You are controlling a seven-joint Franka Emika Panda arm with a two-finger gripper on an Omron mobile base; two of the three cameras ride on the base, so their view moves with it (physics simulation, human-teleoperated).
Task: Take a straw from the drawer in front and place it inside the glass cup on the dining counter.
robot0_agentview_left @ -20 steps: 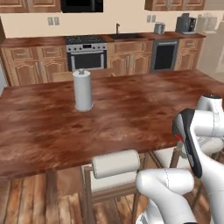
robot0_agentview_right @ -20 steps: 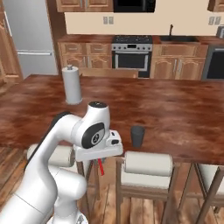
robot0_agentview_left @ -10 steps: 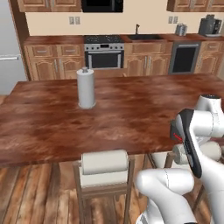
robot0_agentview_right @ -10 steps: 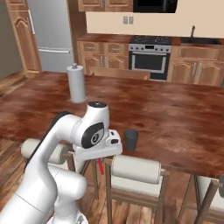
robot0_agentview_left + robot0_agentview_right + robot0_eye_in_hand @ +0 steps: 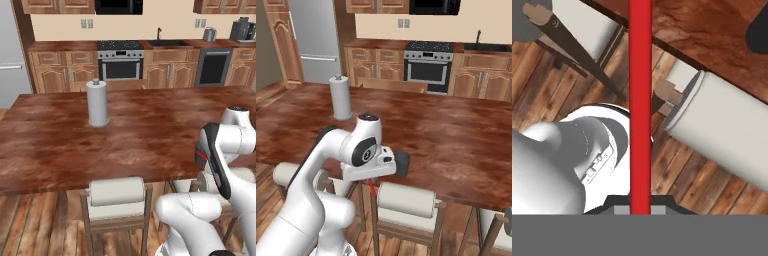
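— Straw (image 5: pixel 640 100) first: where was it?

— Pinched in my gripper (image 5: pixel 372 183). The jaws were nearly shut on it, and the red stick ran straight out from between them, up the middle of the hand view. From the right base camera only a short red piece showed, hanging below my hand, just under the near edge of the dining counter (image 5: pixel 456 135).

— And the glass cup (image 5: pixel 401 163)?

— Just beside my hand, on the side away from my body, standing upright near the counter's edge and partly hidden behind the wrist. In the hand view a dark shape sat at the far upper corner; I took it for the cup but could not be sure.

— What else was close?

— A stool with a pale padded back (image 5: pixel 406 199) stood directly below my hand, tucked under the counter. The paper towel roll (image 5: pixel 97 103) was well apart, far across the top.

— So which step were you in?

— Carrying, by my reckoning. The pick looked done and the placing was not.

— What would the next move call for?

— I judged the hand needed lifting above the cup's rim, with the straw tipped to point down into the mouth, before I let go. The counter edge and the stool back were both near enough to snag the straw on the way up.
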